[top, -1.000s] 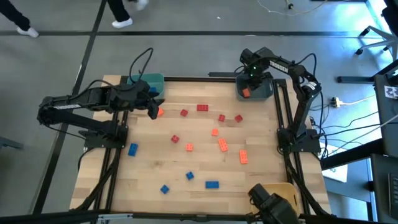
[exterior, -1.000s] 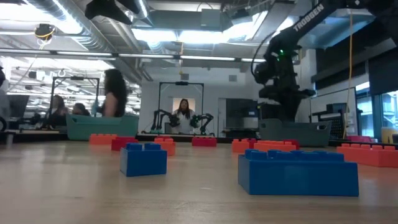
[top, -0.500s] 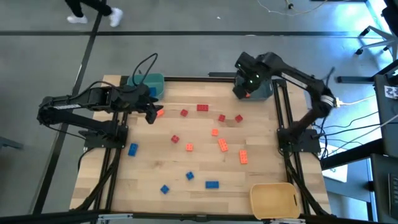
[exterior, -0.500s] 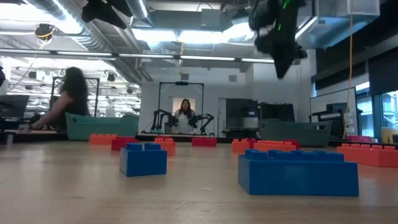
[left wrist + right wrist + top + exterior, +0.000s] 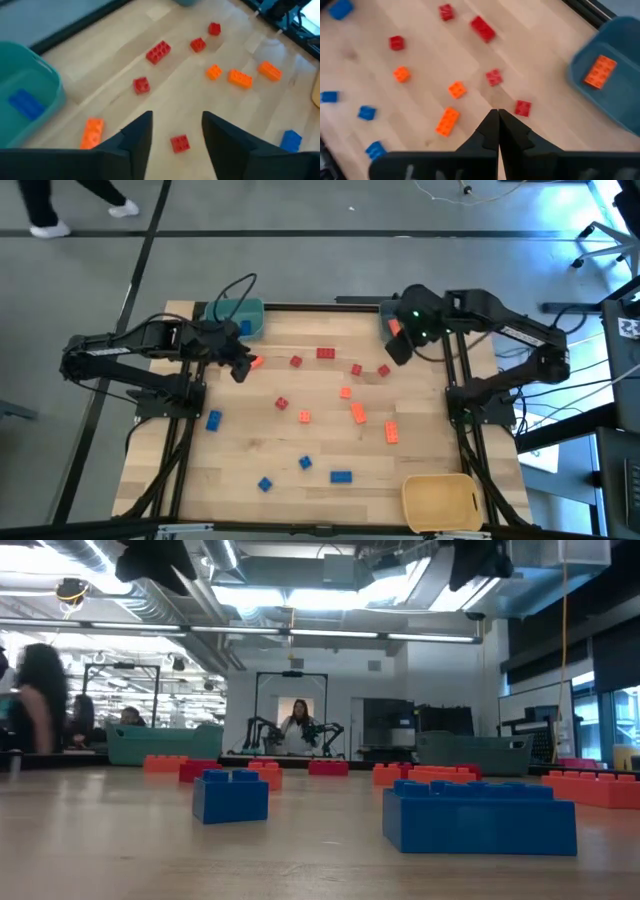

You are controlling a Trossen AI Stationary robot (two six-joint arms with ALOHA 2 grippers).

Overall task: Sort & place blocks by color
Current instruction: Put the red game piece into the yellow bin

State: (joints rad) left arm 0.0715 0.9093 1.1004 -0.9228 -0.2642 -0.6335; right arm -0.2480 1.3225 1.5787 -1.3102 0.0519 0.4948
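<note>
The left gripper is hovering with fingers apart beside an orange block — the right gripper, fingers pressed together and empty, is hanging above red blocks near the grey-blue bin

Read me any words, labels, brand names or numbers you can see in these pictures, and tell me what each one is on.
None can be read.
The blocks, the teal bin and the grey-blue bin show no print.
The black-and-white patterned tag at the high view's right edge is too small to read.
</note>
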